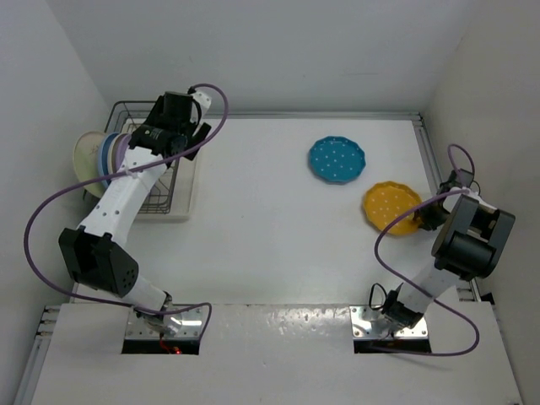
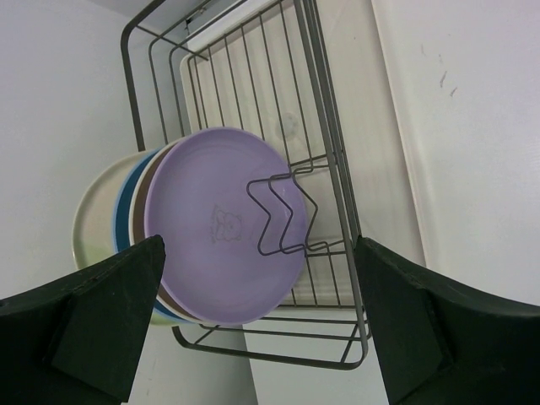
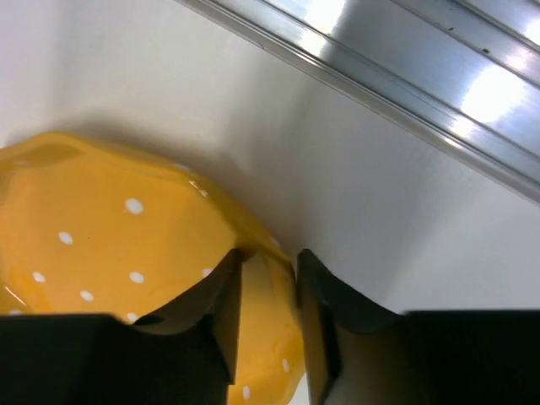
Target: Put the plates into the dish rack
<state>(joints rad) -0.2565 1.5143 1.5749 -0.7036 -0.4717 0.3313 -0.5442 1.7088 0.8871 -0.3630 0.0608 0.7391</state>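
The dark wire dish rack [image 1: 159, 201] stands at the back left on its beige tray. Several plates stand in it: a lavender plate [image 2: 215, 228] in front, then a light blue one [image 2: 125, 211] and a cream one [image 2: 91, 221] behind. My left gripper [image 1: 196, 135] hangs open and empty over the rack [image 2: 325, 169], with both fingers apart from the plates. A teal dotted plate [image 1: 337, 159] lies flat on the table. My right gripper [image 1: 424, 218] is closing on the rim of the orange-yellow dotted plate [image 1: 390, 206], with one finger inside the rim [image 3: 224, 312] and one outside; the plate [image 3: 101, 245] fills the lower left of the right wrist view.
An aluminium rail [image 3: 405, 76] runs along the table's right edge, close to the right of the yellow plate, and shows in the top view [image 1: 432, 164]. White walls enclose the table at the back, left and right. The arms' purple cables loop over the table.
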